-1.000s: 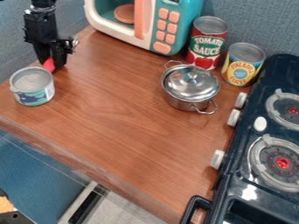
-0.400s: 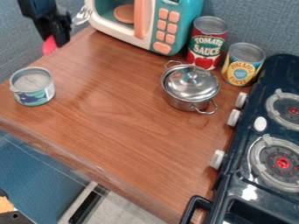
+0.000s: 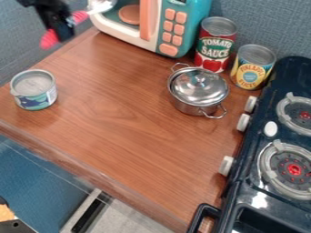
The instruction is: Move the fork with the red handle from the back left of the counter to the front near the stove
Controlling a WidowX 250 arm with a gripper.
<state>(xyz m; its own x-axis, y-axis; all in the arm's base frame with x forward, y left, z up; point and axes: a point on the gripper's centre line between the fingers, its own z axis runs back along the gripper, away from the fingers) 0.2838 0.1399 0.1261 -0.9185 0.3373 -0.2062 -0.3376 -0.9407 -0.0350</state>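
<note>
My pink-handled utensil [image 3: 50,39] ends in a pale, shiny head at the upper left, above a round metal can [image 3: 34,93] on the wood-grained counter [image 3: 133,150]. There my gripper [image 3: 63,32] hangs downward, fingers closed around the handle.

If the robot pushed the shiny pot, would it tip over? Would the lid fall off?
The pot looks wide and low, so a gentle push would probably slide it rather than tip it. Its shiny sides look like stiff metal, so they likely wouldn't squash. The lid seems to just rest on top, so it might slip if the pot tilted.
</note>
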